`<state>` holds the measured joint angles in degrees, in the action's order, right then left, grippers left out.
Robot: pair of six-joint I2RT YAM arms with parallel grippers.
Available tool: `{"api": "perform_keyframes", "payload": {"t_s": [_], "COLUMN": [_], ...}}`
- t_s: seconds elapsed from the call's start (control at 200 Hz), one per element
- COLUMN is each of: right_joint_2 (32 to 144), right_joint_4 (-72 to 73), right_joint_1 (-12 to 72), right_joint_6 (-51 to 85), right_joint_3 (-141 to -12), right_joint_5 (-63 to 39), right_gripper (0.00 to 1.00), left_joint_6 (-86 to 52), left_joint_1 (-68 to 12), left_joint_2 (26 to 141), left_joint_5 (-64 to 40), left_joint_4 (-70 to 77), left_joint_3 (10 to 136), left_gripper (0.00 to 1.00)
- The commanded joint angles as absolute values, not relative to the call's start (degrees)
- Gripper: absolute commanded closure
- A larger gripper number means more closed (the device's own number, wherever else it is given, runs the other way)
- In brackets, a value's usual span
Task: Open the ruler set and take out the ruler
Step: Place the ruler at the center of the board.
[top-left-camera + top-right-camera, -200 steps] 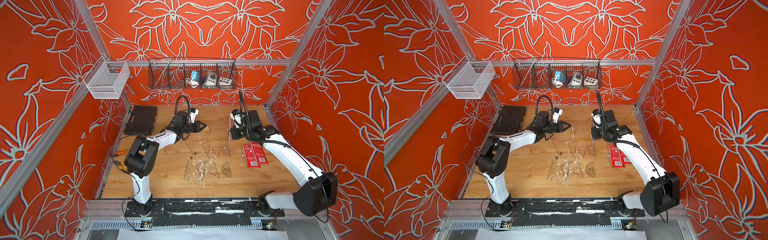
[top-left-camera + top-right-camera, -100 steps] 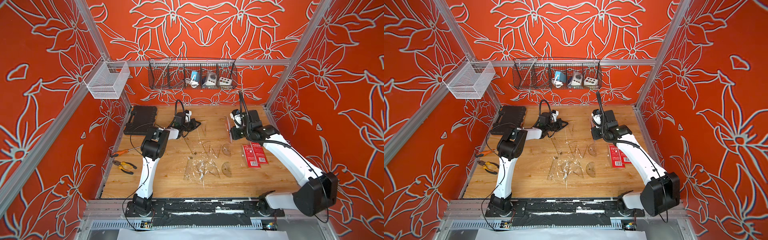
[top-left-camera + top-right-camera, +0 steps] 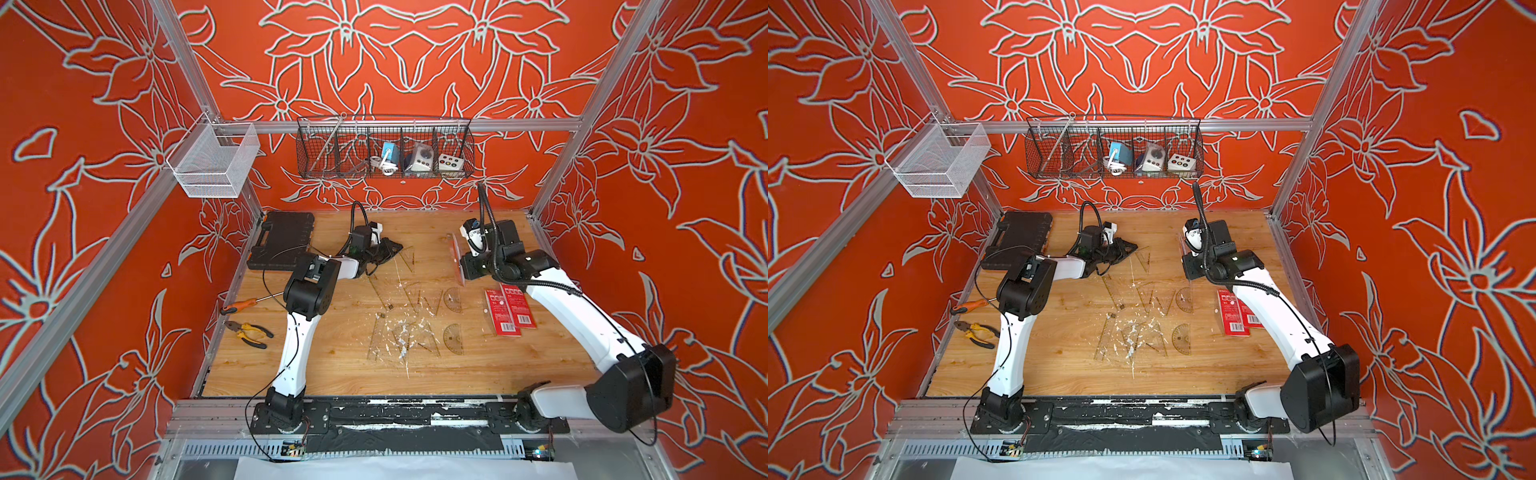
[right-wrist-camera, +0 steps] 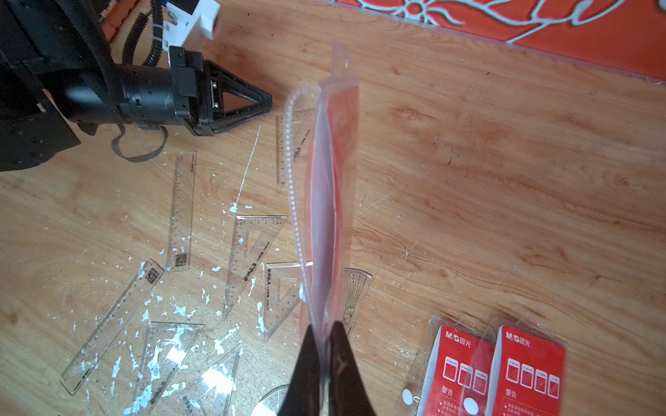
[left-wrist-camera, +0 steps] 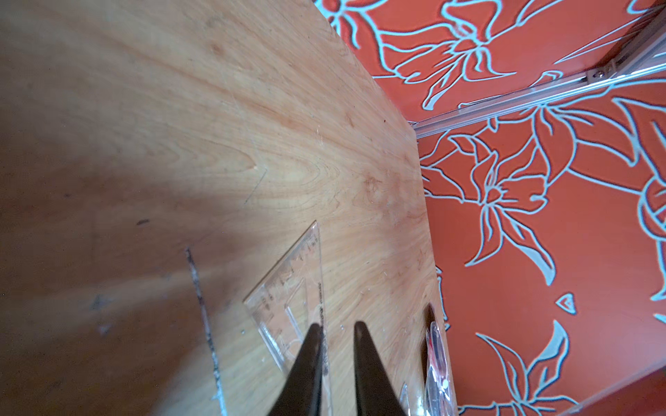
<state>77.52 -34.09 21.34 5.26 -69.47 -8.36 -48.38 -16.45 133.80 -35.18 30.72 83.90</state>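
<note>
The right gripper [image 4: 324,328] is pinched tight on one end of the ruler-set pouch [image 4: 333,173], holding it edge-on above the far right of the table [image 4: 504,173], its clear front bowing off the red card; whether anything is left inside I cannot tell. I judge the pouch light, floppy and slick, best gripped at a seam or the hang tab. The left gripper [image 5: 337,326] sits low, jaws a little apart with nothing between them, one tip over a clear set square [image 5: 288,284] lying flat on the wood. Such pieces look stiff, thin and brittle, so take them by an edge. Loose on the table I count five set squares, two straight rulers [image 4: 180,209], two protractors [image 4: 356,291] and two red packs [image 4: 526,363], three with the held one
</note>
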Motion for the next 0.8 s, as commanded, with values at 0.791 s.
{"api": "perform_keyframes", "payload": {"t_s": [0.791], "right_joint_2": [84.4], "right_joint_4": [-22.5], "right_joint_1": [21.0], "right_joint_6": [12.7], "right_joint_3": [-69.2], "right_joint_5": [-21.9], "right_gripper": [1.0], "left_joint_6": [-39.2], "left_joint_1": [-30.6], "left_joint_2": [95.1], "left_joint_5": [-23.9], "left_joint_4": [31.7], "left_joint_3": [57.3], "left_gripper": [1.0]}}
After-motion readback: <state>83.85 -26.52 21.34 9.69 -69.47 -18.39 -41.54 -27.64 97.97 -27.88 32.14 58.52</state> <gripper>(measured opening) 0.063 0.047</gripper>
